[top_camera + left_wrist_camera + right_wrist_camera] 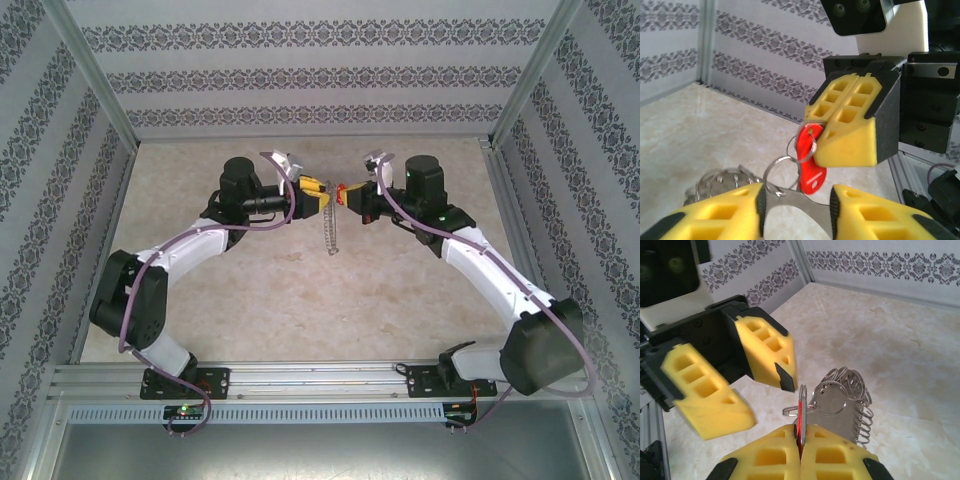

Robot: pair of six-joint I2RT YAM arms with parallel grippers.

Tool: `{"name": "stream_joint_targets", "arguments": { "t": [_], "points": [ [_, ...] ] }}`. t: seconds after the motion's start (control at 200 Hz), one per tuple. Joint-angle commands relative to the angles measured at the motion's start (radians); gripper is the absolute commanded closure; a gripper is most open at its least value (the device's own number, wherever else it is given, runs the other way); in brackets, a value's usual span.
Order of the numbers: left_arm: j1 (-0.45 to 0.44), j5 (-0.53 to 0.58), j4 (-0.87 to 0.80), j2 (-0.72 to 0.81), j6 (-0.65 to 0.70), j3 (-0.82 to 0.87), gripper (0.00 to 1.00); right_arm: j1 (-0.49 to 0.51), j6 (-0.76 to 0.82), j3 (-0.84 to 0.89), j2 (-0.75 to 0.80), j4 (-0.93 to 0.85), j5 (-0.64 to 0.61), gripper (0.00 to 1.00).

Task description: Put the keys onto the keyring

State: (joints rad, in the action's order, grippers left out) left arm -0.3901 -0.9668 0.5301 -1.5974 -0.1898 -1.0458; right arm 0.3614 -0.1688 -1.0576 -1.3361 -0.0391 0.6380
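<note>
— How does the right gripper [800, 436] stand?

— Its two yellow pads are pressed together on the red key [810, 160]. From its own wrist camera the key shows edge-on, a thin red line pinched right at the tips. From the other wrist the red head pokes out below the closed pads, with the rest of it hanging down from them.

— And the left gripper [796, 194]?

— Jaws partly open, nothing pinched. It faces the right gripper tip to tip, close to it but not touching.

— Where is the keyring [842, 412]?

— Just past the right gripper's tips and a little to their right, a grey piece fringed with silvery loops. From the left wrist, part of its flat metal shows in the gap between the left gripper's yellow fingers [720, 215]. Whether it touches either finger I cannot tell.

— Is the key joined to it?

— A small wire ring [815, 145] passes through the hole in the key's head, just below the right gripper's pads. More rings lead from there toward the grey piece, but the exact links are hard to make out.

— Does the keyring reach the table [900, 350]?

— I cannot tell.
</note>
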Motion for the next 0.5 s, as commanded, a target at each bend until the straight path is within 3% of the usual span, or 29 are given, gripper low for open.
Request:
{"name": "stream_joint_targets", "arguments": {
  "t": [0.0,0.105,0.315,0.495],
  "points": [
    [0.018,0.103,0.006,0.066,0.018,0.033,0.57,-0.012,0.0,-0.049,-0.043,0.006,-0.011,1.0],
    [0.028,0.147,-0.016,0.089,0.024,0.053,0.5,-0.012,-0.011,-0.078,-0.095,0.022,-0.005,1.0],
    [0.037,0.308,-0.086,0.127,0.041,0.068,0.48,-0.014,-0.029,-0.186,-0.237,0.043,0.017,1.0],
    [0.062,0.441,-0.052,0.164,0.024,0.124,0.46,-0.022,-0.042,-0.336,-0.408,0.04,0.027,1.0]
  ]
}}
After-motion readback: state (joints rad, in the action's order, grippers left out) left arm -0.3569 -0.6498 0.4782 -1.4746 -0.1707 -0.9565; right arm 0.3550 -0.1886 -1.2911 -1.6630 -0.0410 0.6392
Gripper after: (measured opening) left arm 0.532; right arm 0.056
